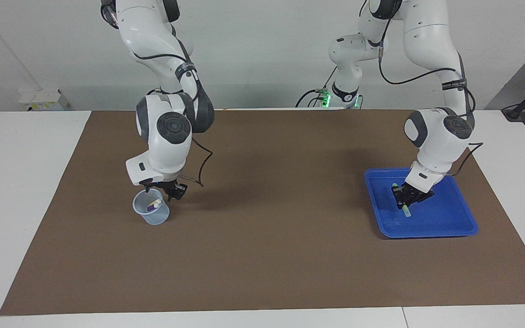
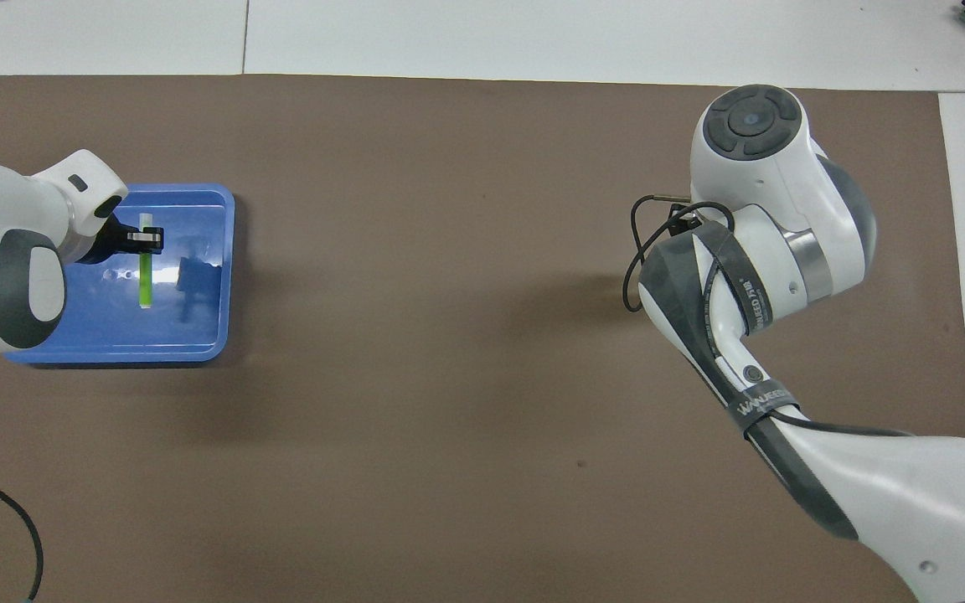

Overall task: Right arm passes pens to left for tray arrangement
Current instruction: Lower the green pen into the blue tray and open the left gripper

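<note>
Starting at the right arm's end of the brown mat (image 1: 262, 273), we are seeing a small translucent cup (image 1: 151, 213) standing well in from the mat's edges. The purple pen (image 1: 152, 206) and yellow pen (image 1: 156, 201) are leaning inside it, stored upright so they can be picked from above. The right gripper (image 1: 172, 191) is hanging just over the cup's rim on the side nearer the robots, probably lining up for the next pick. It is open, and it is holding nothing that we can see. The middle of the mat is carrying nothing. Toward the left arm's end, the blue tray (image 1: 431, 228) is lying flat close to the mat's end edge, within easy reach of the left arm. The left gripper (image 1: 407, 199) is down inside the tray's rim, clamped shut on the green pen (image 2: 145, 280) partway along its barrel. The pen is tilting over the tray's middle, away from every corner. We cannot tell whether its lower end is touching the tray floor. We are judging this as the placing step for the first pen, with release not yet done and two pens left in the cup.
</note>
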`<state>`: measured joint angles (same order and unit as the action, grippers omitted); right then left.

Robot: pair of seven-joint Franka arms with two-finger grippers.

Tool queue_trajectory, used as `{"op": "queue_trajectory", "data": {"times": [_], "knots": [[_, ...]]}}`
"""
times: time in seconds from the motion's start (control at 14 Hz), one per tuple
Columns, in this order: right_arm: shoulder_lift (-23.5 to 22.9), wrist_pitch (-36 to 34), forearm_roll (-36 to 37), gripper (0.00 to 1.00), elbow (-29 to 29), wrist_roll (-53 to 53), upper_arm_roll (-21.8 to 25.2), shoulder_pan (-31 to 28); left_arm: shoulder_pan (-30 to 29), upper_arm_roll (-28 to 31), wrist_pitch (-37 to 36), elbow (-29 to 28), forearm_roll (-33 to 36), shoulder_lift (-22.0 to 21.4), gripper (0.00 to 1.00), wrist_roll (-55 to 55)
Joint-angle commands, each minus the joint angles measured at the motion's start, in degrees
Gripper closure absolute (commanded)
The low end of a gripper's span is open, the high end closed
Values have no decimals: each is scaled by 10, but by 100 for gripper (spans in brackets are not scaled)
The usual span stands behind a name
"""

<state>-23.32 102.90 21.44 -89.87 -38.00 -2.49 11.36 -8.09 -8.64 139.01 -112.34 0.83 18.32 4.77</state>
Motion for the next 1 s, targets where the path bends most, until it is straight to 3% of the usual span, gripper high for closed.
{"op": "queue_trajectory", "data": {"times": [0.0,0.29,0.43,0.57,0.64,0.72,0.93], "knots": [[-14,2,10,37,15,20,-8,-14,19,6,21,-20,10,-5,100,1],[-21,8,10,46,15,20,-8,-18,11,6,27,-52,10,-11,100,-20],[-22,13,9,48,15,20,-8,-18,9,6,29,-60,10,-13,91,-22],[-25,17,8,50,15,20,-8,-20,11,6,30,-60,10,-12,57,-40],[-25,18,7,52,15,20,-8,-21,14,6,33,-57,10,-12,18,-51],[-25,22,5,54,15,20,-8,-21,12,6,36,-55,10,-11,0,-49],[-26,23,4,61,14,20,-8,-21,11,6,27,-35,9,-13,0,-53]]}}
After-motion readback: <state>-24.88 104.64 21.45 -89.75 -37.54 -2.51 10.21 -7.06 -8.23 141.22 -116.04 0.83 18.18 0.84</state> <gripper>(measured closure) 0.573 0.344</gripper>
